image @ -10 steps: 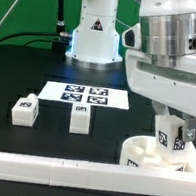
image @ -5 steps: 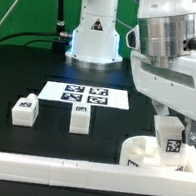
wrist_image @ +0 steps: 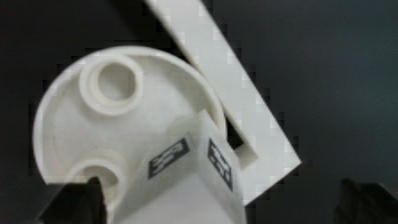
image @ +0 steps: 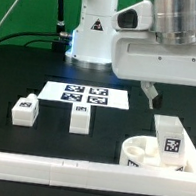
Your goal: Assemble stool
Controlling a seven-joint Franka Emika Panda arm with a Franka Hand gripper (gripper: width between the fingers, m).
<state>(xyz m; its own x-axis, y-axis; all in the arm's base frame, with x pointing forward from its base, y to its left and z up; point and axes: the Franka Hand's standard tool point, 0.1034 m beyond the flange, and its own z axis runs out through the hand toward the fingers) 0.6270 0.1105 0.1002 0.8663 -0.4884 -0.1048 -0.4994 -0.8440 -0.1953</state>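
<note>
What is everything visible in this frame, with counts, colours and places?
seat disc: one, white, front of the table, the exterior view's right
seated leg: one, white, tagged, standing in the seat disc
loose legs: two, white, tagged, on the table, the exterior view's left
marker board: one, white, mid table
rail: one, white, along the front edge
table: one, black, under everything
arm base: one, white, at the back
jaws: one pair, dark, open, above the seated leg

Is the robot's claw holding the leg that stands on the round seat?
No, the gripper hangs open above the leg, not touching it.
</note>
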